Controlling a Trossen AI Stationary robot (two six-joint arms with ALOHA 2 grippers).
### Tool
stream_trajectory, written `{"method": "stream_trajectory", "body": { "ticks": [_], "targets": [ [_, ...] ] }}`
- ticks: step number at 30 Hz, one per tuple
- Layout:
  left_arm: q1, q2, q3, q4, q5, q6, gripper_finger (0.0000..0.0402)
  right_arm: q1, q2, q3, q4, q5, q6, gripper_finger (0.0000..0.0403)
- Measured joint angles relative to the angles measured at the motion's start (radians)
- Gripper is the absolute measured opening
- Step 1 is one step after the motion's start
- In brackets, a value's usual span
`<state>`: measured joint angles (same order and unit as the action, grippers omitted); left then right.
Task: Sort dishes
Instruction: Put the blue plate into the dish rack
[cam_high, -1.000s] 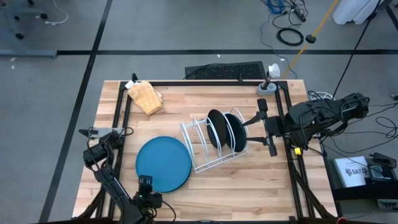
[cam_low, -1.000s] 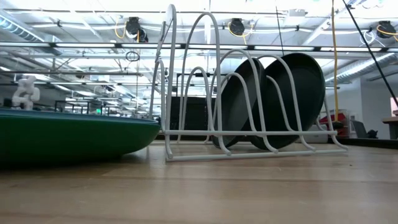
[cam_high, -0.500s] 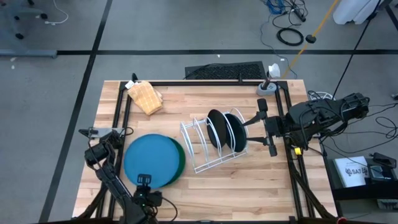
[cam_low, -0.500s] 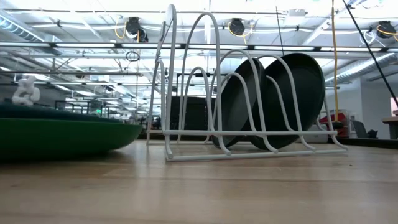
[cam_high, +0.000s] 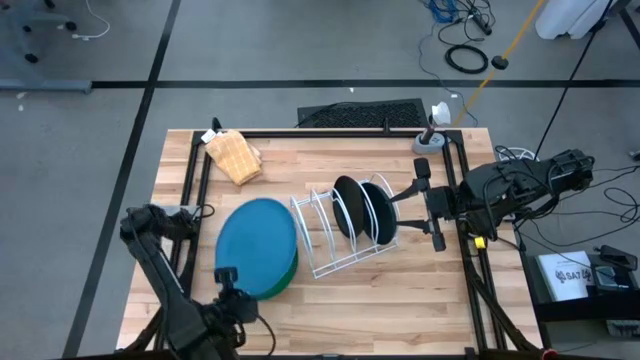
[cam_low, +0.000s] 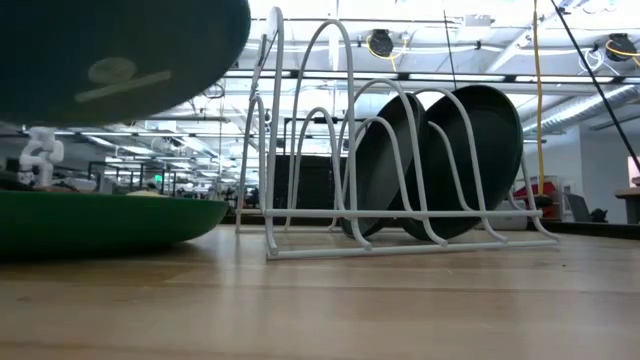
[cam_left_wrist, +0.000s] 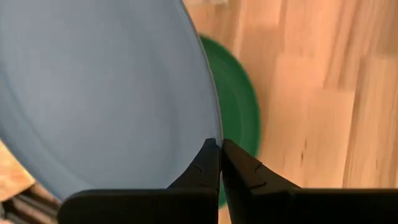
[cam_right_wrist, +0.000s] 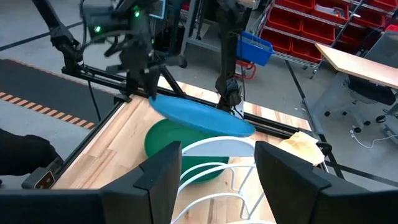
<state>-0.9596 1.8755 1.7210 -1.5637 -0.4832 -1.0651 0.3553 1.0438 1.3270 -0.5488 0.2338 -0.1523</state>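
My left gripper (cam_high: 225, 276) is shut on the large bright blue plate (cam_high: 257, 245), which is up in the air over the green plate (cam_high: 288, 272). The green plate lies flat on the table (cam_low: 100, 220). Two smaller dark plates (cam_high: 362, 210) stand on edge in the slots of the white wire rack (cam_high: 325, 240); one is black and one dark teal. My right gripper (cam_right_wrist: 217, 180) is open and empty at the table's right side, just right of the rack (cam_high: 425, 200). My left gripper pinches the blue plate's rim (cam_left_wrist: 210, 134) at its near edge between the two fingers. The fingers come from the table's near side, slanting down. The plate is lifted clear of the green plate and tilted, its held end higher (cam_right_wrist: 155, 101).
A tan ridged block (cam_high: 235, 157) lies at the table's far left. The rack's left slots (cam_low: 300, 150) hold nothing. A black frame runs along the table's edges (cam_high: 330, 132).
My left gripper has drawn the blue plate a little toward the table's left and then raised it over the green plate. The blue plate now hangs tilted above the table. The green plate has stayed in place and shows at the blue plate's right.
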Motion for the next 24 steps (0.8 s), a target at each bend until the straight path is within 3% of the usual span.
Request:
{"method": "stream_trajectory", "body": {
  "ticks": [8, 14, 24],
  "targets": [
    [-0.007, -0.157, -0.001, 0.030, -0.081, 0.006, 0.0007, 0.000, 0.000, 0.000, -0.001, 0.000, 0.002, 0.0199],
    [-0.027, -0.292, -0.001, 0.121, -0.161, 0.112, 0.0007, 0.000, 0.000, 0.000, -0.003, 0.000, 0.002, 0.0199],
    [-0.010, -0.416, -0.001, 0.497, -0.533, 0.461, 0.0007, 0.000, -0.003, 0.000, -0.002, 0.002, -0.031, 0.0199]
  ]
}}
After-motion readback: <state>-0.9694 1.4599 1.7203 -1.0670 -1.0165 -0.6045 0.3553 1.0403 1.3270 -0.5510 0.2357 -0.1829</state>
